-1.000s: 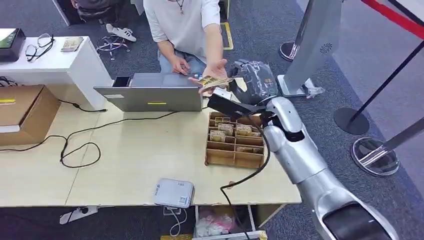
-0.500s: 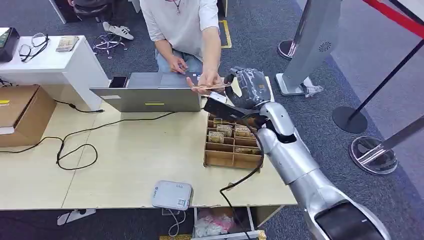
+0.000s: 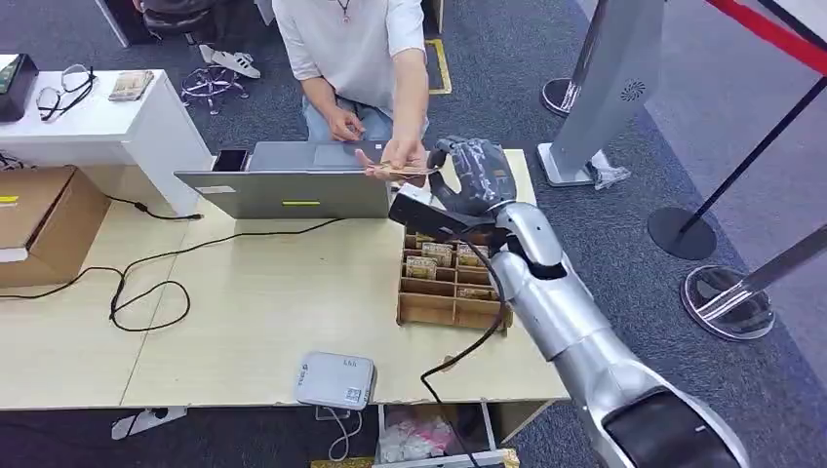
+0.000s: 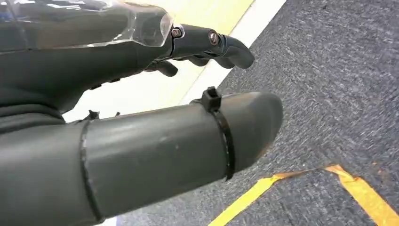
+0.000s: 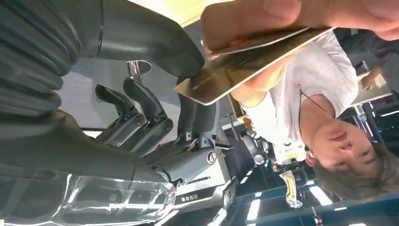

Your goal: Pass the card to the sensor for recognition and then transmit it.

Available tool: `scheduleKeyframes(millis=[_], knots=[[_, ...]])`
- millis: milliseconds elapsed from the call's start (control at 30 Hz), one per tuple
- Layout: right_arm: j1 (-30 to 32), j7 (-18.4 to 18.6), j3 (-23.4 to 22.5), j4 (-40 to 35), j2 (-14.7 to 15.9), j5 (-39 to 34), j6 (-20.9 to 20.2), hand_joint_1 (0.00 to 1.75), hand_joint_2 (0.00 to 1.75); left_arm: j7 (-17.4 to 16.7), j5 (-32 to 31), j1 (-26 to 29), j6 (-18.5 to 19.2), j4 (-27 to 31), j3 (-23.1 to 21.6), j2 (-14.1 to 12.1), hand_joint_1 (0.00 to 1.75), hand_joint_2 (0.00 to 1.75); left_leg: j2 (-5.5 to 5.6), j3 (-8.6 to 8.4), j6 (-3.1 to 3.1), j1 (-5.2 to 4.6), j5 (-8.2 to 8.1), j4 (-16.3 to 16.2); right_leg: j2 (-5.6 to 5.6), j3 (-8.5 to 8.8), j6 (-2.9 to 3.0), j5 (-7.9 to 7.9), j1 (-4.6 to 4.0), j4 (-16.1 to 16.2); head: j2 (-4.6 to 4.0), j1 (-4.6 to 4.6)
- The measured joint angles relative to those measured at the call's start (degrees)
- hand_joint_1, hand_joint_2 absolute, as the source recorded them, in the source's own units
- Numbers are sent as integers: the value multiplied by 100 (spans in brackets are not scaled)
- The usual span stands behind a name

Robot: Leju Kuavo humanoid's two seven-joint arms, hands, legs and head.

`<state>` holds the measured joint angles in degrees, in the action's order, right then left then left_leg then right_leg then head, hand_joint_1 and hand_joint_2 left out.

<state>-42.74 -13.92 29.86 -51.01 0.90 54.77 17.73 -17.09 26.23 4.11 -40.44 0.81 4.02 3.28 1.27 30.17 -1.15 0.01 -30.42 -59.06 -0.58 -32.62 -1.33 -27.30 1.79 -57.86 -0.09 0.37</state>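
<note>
Drew back slightly toward the open silver laptop (image 3: 293,185) since a second ago: right robot hand (image 3: 475,175), and the person's hand (image 3: 402,156) pinching the thin gold-brown card (image 3: 400,172) just right of that laptop. Fingers loosely apart, card edge against the thumb, true grip unclear. Might drop if released early. Contact seen in right wrist view (image 5: 235,70) and in head view.

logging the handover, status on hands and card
Right hand at the card, thumb touching it. A person's hand pinches the card over the laptop. Left hand holds nothing. Nothing in the way.
</note>
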Motion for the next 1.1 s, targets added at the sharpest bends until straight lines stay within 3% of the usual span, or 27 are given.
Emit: scheduleKeyframes(millis=[200,233,267,300,500,867,1100], knots=[[-28,4,2,33,-83,44,-11,175,175,-373,-17,-67,0,0,-186,11,0,0,0,2,0,0,0,0,0,-1,0,0,0,0,0,0],[-57,2,2,56,-113,42,-17,119,175,-448,-35,-97,0,0,-234,48,0,0,0,2,0,0,0,0,0,-1,0,0,0,0,0,0],[-104,-4,4,107,-151,44,-33,119,175,-514,-48,-126,0,0,-286,59,0,0,0,2,0,0,0,0,0,-1,0,0,0,0,0,0],[-145,-9,4,142,-175,42,-37,0,175,-560,-48,-158,2,0,-311,92,0,0,0,1,0,0,0,0,0,0,0,0,0,0,0,-2],[-320,-59,22,339,-332,2,-28,0,175,-726,4,-279,0,0,-488,267,0,0,-1,0,0,0,2,-2,-1,0,1,2,0,-1,0,0],[-451,-83,50,505,-444,-79,85,0,175,-693,243,-311,2,0,-575,370,0,0,1,1,0,0,2,-2,0,-1,2,2,-1,0,0,0],[-460,-175,112,509,-505,-175,173,0,175,-966,216,-583,20,0,-842,905,0,0,1,4,-1,-2,3,-12,0,0,-1,7,1,1,0,0]])
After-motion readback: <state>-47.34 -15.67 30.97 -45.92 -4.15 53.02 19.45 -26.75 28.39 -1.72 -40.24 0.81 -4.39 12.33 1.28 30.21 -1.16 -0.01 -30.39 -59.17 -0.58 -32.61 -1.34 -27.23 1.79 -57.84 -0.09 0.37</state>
